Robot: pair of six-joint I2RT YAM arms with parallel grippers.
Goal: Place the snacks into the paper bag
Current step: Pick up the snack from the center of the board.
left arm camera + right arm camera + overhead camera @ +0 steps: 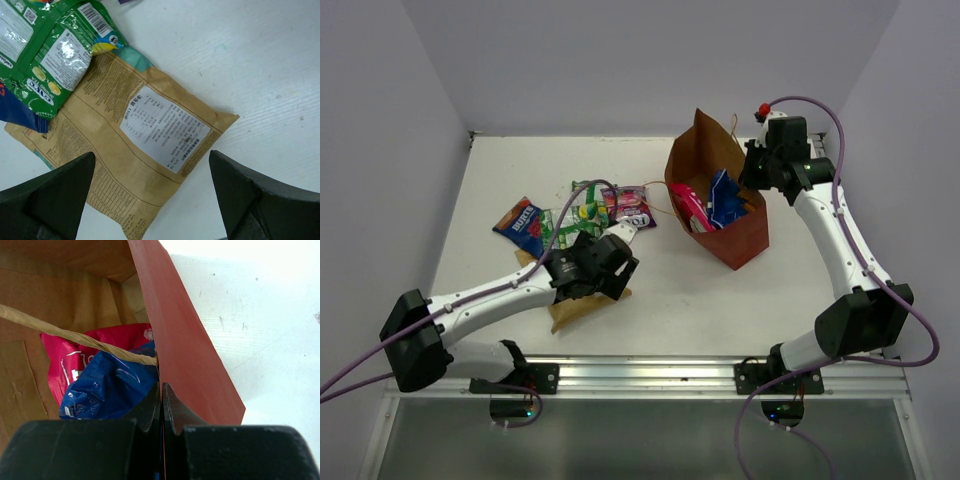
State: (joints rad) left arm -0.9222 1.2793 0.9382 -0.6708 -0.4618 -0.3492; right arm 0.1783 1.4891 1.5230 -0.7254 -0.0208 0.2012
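left pincer (151,155) wide over tan packet (115,150), edge cut off — right pincer (161,390) clamped on paper bag (185,350)

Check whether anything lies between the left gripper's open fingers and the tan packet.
Nothing visible does. The tan packet lies bare below the left gripper; a green packet overlaps only one corner, clear of the fingers.

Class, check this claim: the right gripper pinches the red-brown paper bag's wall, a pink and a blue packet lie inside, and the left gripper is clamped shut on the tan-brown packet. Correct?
Not quite: the left gripper is open, jaws spread over the tan-brown packet, per the left wrist view. The right gripper does pinch the red-brown paper bag, pink packet and blue packet inside.
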